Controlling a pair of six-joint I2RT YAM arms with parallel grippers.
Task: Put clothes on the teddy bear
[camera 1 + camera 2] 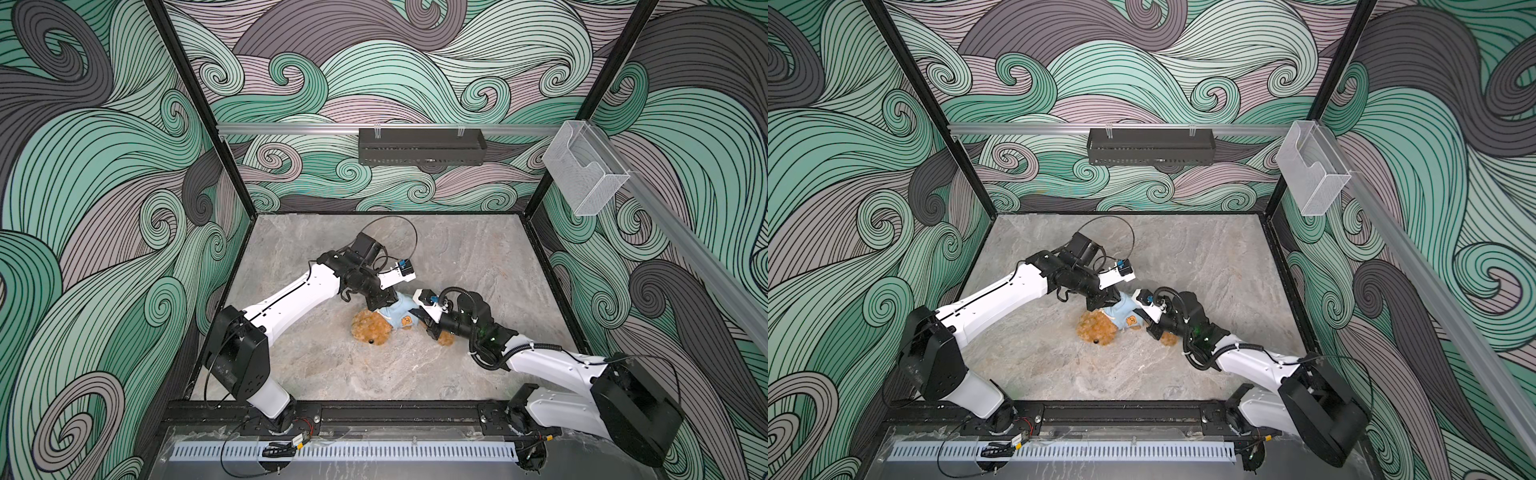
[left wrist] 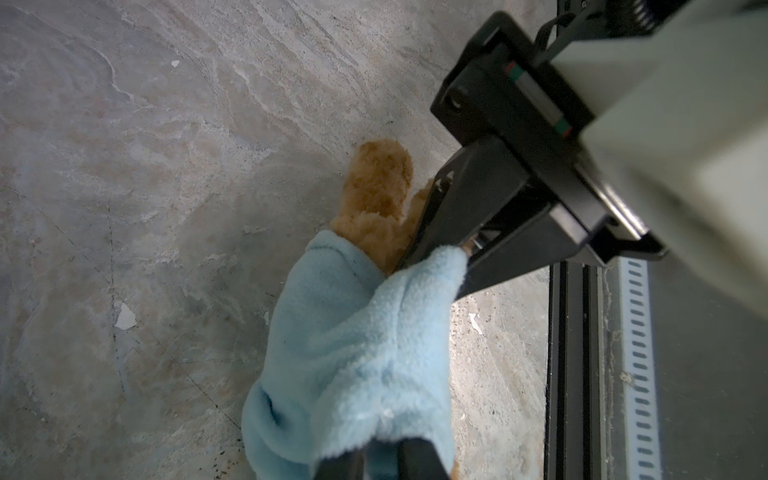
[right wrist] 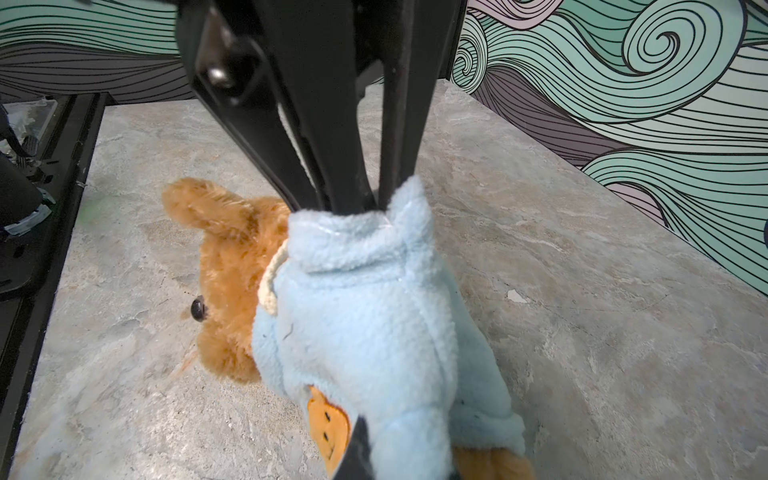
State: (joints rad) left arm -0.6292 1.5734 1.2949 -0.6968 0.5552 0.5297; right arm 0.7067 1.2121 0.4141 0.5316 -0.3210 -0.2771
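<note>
The teddy bear (image 1: 372,328) (image 1: 1098,328) lies in the middle of the stone table, its head (image 3: 232,266) toward the left. A light-blue fleece garment (image 1: 397,313) (image 2: 353,332) (image 3: 365,324) with an orange bear patch (image 3: 328,424) covers its body. One furry leg (image 2: 380,187) sticks out of the hem. My left gripper (image 1: 384,305) (image 2: 382,457) holds the garment's edge near the head, its tips buried in fleece and a narrow gap showing between the fingers. My right gripper (image 1: 428,326) (image 3: 386,461) is shut on the hem at the leg end.
A black tray (image 1: 422,146) hangs on the back rail. A white wire-mesh holder (image 1: 586,170) is mounted on the right wall. Patterned walls close in the table (image 1: 457,257) on three sides, and a black rail (image 1: 395,415) runs along its front.
</note>
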